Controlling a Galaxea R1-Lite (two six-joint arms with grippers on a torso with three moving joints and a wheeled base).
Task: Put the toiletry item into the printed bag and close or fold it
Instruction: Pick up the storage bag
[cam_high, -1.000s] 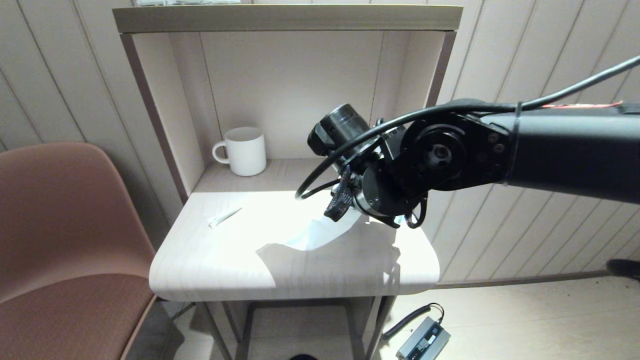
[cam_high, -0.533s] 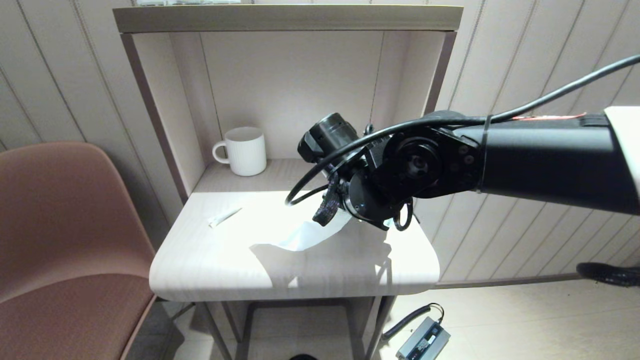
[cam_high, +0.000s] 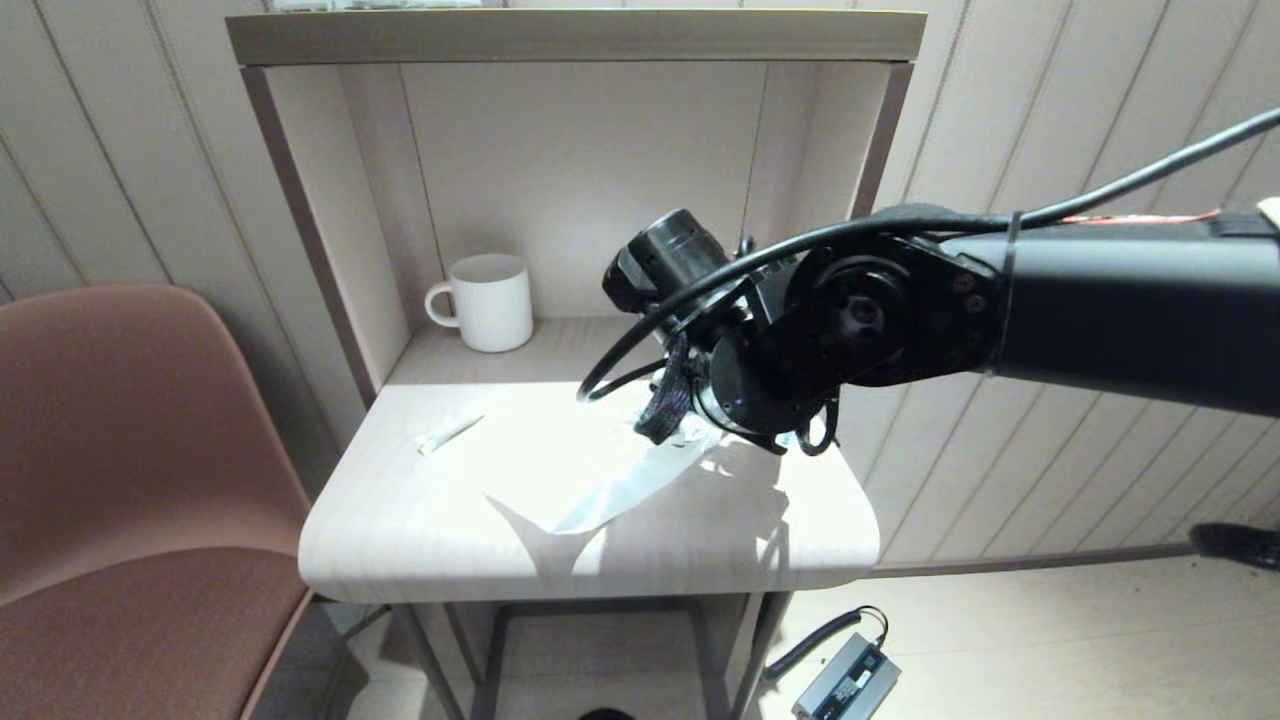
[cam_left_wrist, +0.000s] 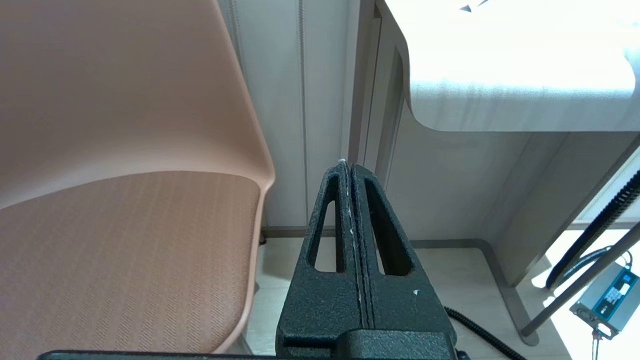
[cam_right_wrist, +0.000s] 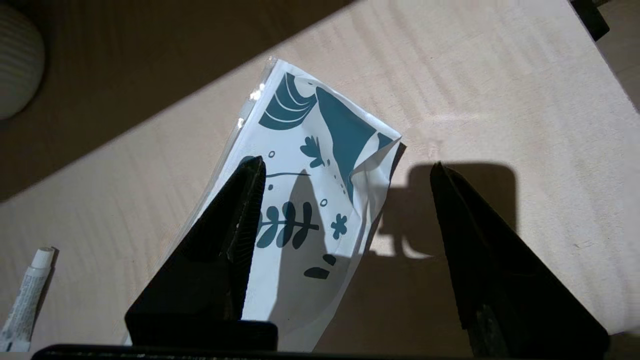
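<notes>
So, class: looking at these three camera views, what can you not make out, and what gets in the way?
- Printed bag: in the head view the right gripper and wrist cover its far end.
- Bag's near end: cut off by the right wrist view's edge and its fingers.
- Toiletry item: its lettering is too small; the edge cuts its tail.
- Left gripper: outside the head view.

No legible text, brand, number or sign found on any surface. The printed bag (cam_right_wrist: 305, 200) carries only dark blue leaf and flower motifs, no lettering. The grey box on the floor (cam_high: 846, 680) bears a label too small to read. The toiletry item (cam_right_wrist: 25, 300) shows no readable marking.
</notes>
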